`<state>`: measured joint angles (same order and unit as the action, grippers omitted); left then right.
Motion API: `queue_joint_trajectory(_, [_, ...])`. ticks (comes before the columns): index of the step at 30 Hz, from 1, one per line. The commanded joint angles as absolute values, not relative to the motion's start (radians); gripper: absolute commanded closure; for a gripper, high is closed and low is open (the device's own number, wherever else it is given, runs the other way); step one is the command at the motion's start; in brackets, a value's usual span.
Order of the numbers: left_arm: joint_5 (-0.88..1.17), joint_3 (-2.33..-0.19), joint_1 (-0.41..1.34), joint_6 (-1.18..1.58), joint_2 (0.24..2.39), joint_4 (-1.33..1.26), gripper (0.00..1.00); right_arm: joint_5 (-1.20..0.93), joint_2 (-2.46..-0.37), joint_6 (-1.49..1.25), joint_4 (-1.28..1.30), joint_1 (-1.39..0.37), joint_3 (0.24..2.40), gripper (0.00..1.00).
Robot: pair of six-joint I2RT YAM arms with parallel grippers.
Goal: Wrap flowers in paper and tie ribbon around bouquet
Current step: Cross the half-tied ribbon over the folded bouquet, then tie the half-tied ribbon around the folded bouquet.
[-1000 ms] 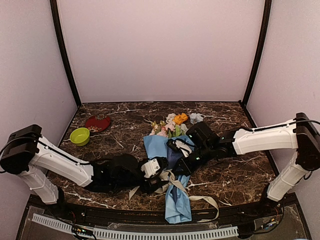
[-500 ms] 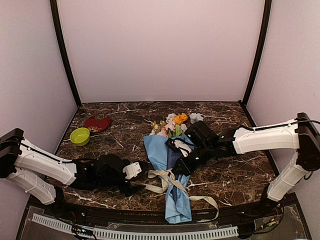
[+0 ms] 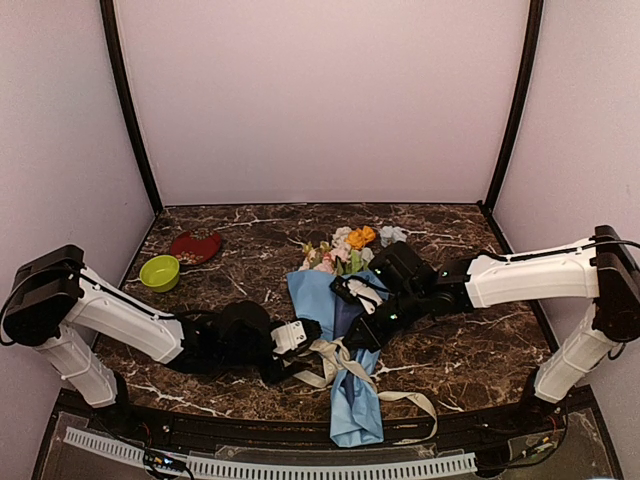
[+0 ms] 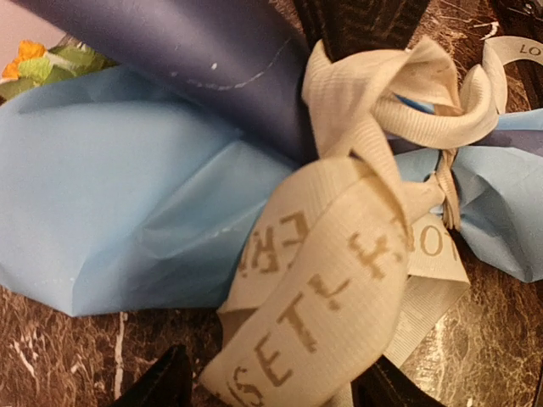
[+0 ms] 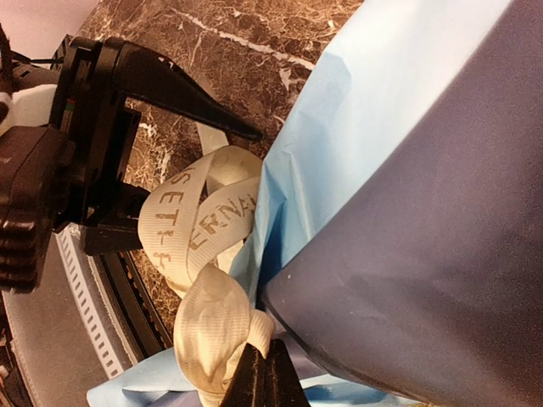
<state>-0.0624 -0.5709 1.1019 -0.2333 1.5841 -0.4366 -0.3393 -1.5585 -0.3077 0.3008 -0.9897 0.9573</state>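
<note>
Currently the bouquet [image 3: 345,350] is lying at lower centre of the top view, and its paper [image 4: 127,212] is likely creasing easily. The ribbon [image 4: 339,288] is looking floppy and light, so grip its flat loop. The right gripper [image 5: 267,377] is pinching the ribbon. The left gripper [image 5: 204,186] is straddling the loop with its jaws apart.

We're seeing the bouquet [image 3: 355,400] lying flat on the table [image 3: 450,350], narrow end pointing twd the near edge. Flowers [image 3: 352,243] (orange, pink, white, pale blue) are poking out the far end. Paper [image 3: 312,298] is wrapping them as a cone, lt blue w/ a navy flap. Cream ribbon [image 4: 339,280], w/ printed letters, is looping round the waist in a loose knot, tails trailing beside.
</note>
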Motion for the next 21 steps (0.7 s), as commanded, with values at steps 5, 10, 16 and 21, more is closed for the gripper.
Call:
queue_joint_trajectory(5, [-0.038,-0.595,1.101,-0.237,1.595,-0.455,0.65,-0.329,-1.541,-0.296,0.298,-0.997,0.983,1.00])
queue_joint_trajectory(10, [-0.046,-0.576,1.101,-0.209,1.566,-0.414,1.00,-0.250,-1.509,-0.314,0.318,-0.996,0.974,1.00])
queue_joint_trajectory(16, [-0.036,-0.536,1.101,-0.134,1.502,-0.360,1.00,-0.178,-1.454,-0.366,0.332,-0.996,0.934,1.00])
queue_joint_trajectory(21, [-0.036,-0.494,1.101,-0.070,1.429,-0.310,1.00,-0.112,-1.406,-0.430,0.369,-0.986,0.883,1.00])
